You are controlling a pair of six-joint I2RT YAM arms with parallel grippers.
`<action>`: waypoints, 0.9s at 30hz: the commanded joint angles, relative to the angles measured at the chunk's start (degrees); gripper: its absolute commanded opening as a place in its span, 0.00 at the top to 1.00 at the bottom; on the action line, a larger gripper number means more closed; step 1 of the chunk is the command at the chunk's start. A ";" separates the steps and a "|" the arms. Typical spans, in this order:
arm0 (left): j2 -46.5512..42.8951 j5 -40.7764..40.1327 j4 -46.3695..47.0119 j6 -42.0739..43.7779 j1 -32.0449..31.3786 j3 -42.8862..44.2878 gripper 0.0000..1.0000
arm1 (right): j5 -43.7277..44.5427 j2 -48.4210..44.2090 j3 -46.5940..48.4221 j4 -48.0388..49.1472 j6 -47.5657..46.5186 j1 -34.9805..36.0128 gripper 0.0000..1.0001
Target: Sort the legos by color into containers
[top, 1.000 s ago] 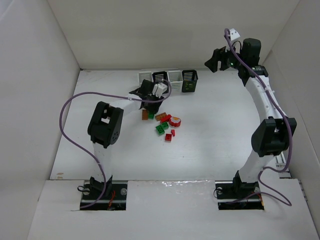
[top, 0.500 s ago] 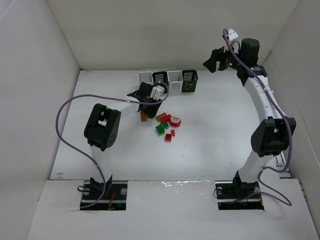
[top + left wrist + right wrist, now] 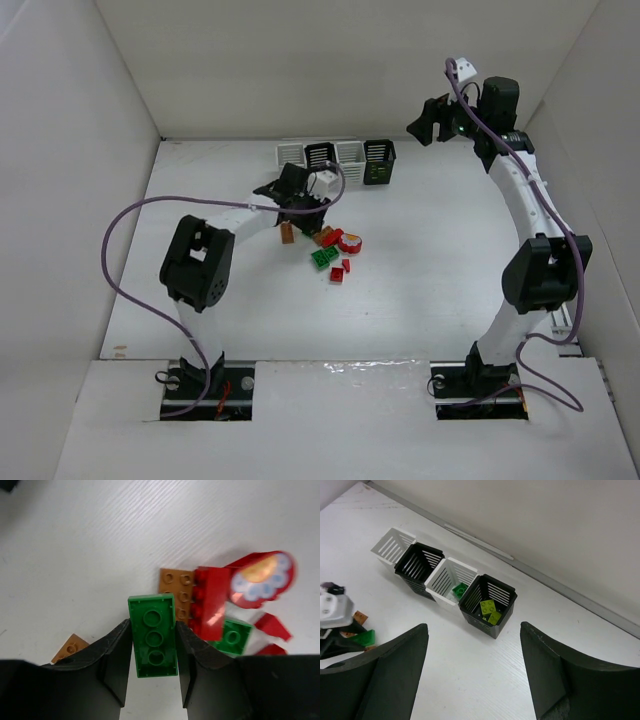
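Clamped between the black fingers of the left gripper (image 3: 154, 630): a green studded plastic brick (image 3: 152, 635), lengthwise, far end past the tips. Just beyond it, on the white table (image 3: 100, 540), a flat orange plastic plate (image 3: 172, 582) touching a red plastic brick (image 3: 210, 602); beside that, a round red piece with a printed face (image 3: 262, 577). Right of the fingers, a second green brick (image 3: 231, 636) and small red sloped pieces (image 3: 272, 627); left of them, a small orange tile (image 3: 70, 647).

Right gripper (image 3: 472, 627) raised over the table's far side, fingers wide apart, nothing between. Left of it, a row of four square slatted plastic bins (image 3: 417, 567), white and black in turn: a small green brick (image 3: 459, 589) in the second white bin (image 3: 445, 572), yellow-green bricks (image 3: 490, 611) in the black end bin (image 3: 505, 592).
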 commanded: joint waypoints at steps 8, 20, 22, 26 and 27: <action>-3.05 13.69 1.24 -2.79 -0.11 21.72 0.81 | 0.36 -5.01 -2.92 2.63 1.70 -0.26 0.21; 13.31 14.39 4.48 -8.94 1.56 40.36 0.81 | 1.94 -7.73 -5.30 2.63 3.73 -2.46 0.19; 15.59 13.60 5.09 -8.94 1.56 42.13 0.81 | 1.94 -8.44 -6.00 2.63 3.73 -2.98 0.19; 19.28 13.60 5.10 -8.94 1.56 47.66 0.81 | 2.47 -9.49 -7.32 2.11 3.73 -2.98 0.18; 19.81 13.08 5.10 -8.94 1.56 49.50 0.81 | 2.47 -9.49 -7.32 2.10 3.73 -2.98 0.18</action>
